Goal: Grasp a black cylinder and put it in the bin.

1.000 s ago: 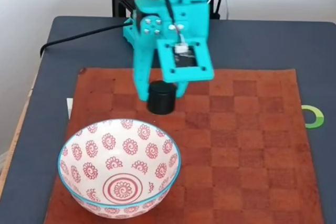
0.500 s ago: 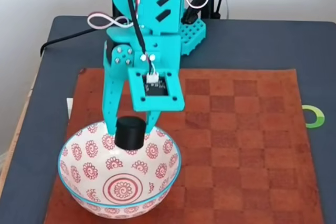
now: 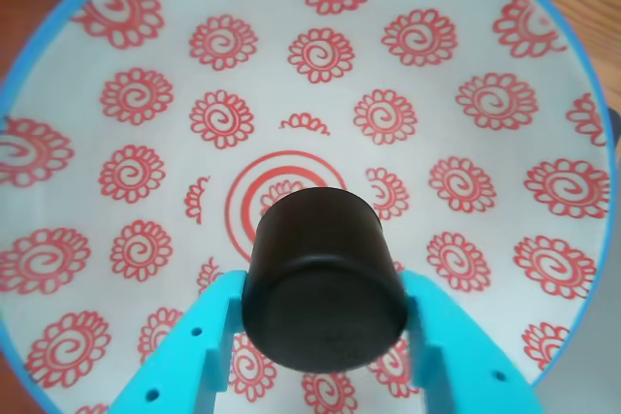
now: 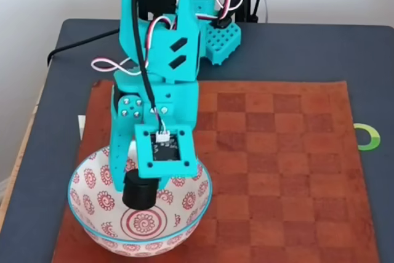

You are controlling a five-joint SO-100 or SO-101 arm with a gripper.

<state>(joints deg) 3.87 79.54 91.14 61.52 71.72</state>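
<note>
The black cylinder [image 3: 325, 278] [image 4: 140, 189] is held between the turquoise fingers of my gripper [image 3: 325, 336] [image 4: 139, 190], which is shut on it. It hangs inside the bin [image 4: 184, 210], a white bowl with red spiral flowers and a blue rim, just above the red central spiral [image 3: 254, 191]. In the other view the bin [image 3: 466, 65] spreads out below the cylinder, which covers part of the spiral. In the fixed view the arm leans over the bowl's far rim.
The bowl stands on a brown checkerboard mat [image 4: 277, 152] over a dark table [image 4: 308, 47]. A green and white ring [image 4: 368, 137] lies at the mat's right edge. The arm's base and cables [image 4: 228, 23] sit at the back.
The gripper has carried the cylinder forward from the mat over the bowl's far rim and lowered it inside the bowl, toward the centre.
</note>
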